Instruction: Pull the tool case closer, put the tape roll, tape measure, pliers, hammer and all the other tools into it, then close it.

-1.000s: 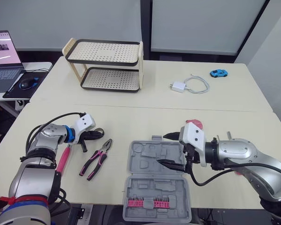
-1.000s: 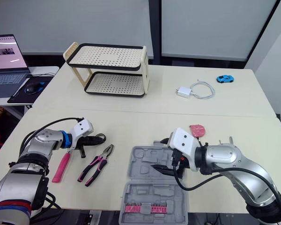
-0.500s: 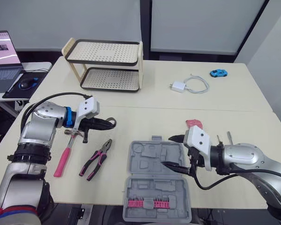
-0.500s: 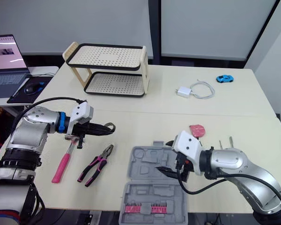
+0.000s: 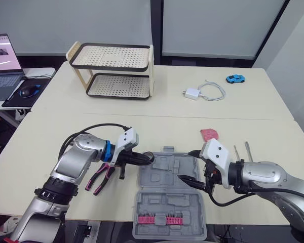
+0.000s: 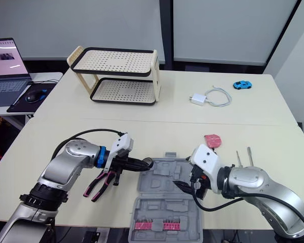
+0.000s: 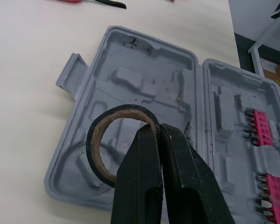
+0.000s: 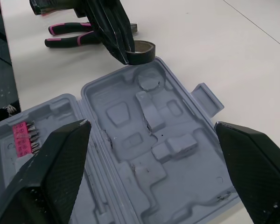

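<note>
Head view: the grey moulded-plastic case (image 5: 162, 172) lay open and flat near the table's front edge, with pink-handled pliers (image 5: 98, 178) just beside it.
Left wrist view: the left gripper (image 7: 157, 127) had its black fingers pinched on the rim of the thin black tape roll (image 7: 97, 142), a brown-lined ring held over the case's edge.
Right wrist view: the right gripper (image 8: 151, 123) was spread wide and empty above the case.

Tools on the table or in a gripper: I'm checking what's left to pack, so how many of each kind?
tape roll: 1
pliers: 1
tape measure: 1
thin shafted tools: 2
hammer: 1
Total: 6
</note>
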{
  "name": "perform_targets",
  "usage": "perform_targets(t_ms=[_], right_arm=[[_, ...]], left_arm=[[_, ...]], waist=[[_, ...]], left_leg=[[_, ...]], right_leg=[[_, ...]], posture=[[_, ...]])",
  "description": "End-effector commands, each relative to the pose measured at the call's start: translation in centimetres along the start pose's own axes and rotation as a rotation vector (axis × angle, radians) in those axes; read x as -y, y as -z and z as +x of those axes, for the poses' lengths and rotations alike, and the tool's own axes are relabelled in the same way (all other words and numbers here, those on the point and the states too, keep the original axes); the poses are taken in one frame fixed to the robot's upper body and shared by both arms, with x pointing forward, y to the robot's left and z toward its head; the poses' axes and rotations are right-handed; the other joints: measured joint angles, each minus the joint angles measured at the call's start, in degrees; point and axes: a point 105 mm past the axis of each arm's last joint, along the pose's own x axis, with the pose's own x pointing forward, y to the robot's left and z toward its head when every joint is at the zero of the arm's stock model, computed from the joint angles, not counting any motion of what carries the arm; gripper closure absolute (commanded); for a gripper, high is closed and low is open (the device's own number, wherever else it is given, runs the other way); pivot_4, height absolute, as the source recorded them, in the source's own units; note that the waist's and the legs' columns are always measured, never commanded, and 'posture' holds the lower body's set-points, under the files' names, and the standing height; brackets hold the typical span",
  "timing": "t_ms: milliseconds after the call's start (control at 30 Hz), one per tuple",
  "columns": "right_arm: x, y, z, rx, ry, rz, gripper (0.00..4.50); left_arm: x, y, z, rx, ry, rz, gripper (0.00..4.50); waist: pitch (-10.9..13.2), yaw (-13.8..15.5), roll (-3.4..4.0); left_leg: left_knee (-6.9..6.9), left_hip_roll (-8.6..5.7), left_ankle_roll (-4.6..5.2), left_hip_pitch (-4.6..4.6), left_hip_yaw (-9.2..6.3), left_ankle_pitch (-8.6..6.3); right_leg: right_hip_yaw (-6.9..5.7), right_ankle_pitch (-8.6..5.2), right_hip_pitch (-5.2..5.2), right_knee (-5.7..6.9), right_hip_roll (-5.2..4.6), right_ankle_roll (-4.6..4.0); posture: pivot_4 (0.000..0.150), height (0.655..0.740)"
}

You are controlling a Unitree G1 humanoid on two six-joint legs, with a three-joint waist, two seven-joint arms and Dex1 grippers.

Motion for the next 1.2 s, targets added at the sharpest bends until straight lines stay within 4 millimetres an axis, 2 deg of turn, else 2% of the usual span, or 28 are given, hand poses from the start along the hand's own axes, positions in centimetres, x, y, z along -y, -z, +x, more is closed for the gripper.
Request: perform_targets(t_ms=[33,200,833,1000,1200], right_arm=[[-0.8,-0.7,0.0,0.025,-0.007,-0.025,0.00],[-0.8,-0.7,0.2,0.024,-0.002,-0.020,0.00],[-0.7,-0.7,0.2,0.017,0.013,-0.014,0.00],[-0.7,-0.6,0.2,0.017,0.018,-0.011,0.00],[-0.7,-0.6,0.1,0.016,0.027,-0.008,0.00]], left_arm=[[-0.2,1.3,0.4,-0.008,-0.004,-0.002,4.49],[-1.0,2.8,0.8,-0.018,-0.020,-0.018,4.49],[-2.8,3.9,2.9,-0.055,-0.026,-0.006,4.49],[-3.1,4.0,2.8,-0.065,-0.034,0.019,4.49],[-3.4,2.1,1.4,-0.008,-0.041,0.039,2.88]], waist=[[0.0,0.0,0.00],[0.0,0.1,0.00],[0.0,0.3,0.01],[0.0,0.5,0.02],[0.0,0.5,0.02]], left_leg=[[0.00,0.00,0.00,0.00,0.00,0.00],[0.00,0.00,0.00,-0.01,0.00,0.00],[0.00,-0.02,0.00,-0.01,-0.01,0.00],[0.00,-0.03,0.00,0.00,-0.01,0.00],[0.00,-0.02,0.00,0.00,-0.02,0.00]], right_leg=[[0.00,0.00,0.00,0.00,0.00,0.00],[-0.01,0.00,-0.01,-0.01,0.00,-0.01],[-0.02,0.00,0.00,-0.02,0.00,-0.01],[-0.02,0.00,0.02,-0.02,0.00,-0.01],[-0.02,0.00,0.02,-0.01,0.00,-0.01]], posture=[[0.150,0.7350],[0.150,0.7350],[0.150,0.7350],[0.150,0.7350],[0.150,0.7350]])
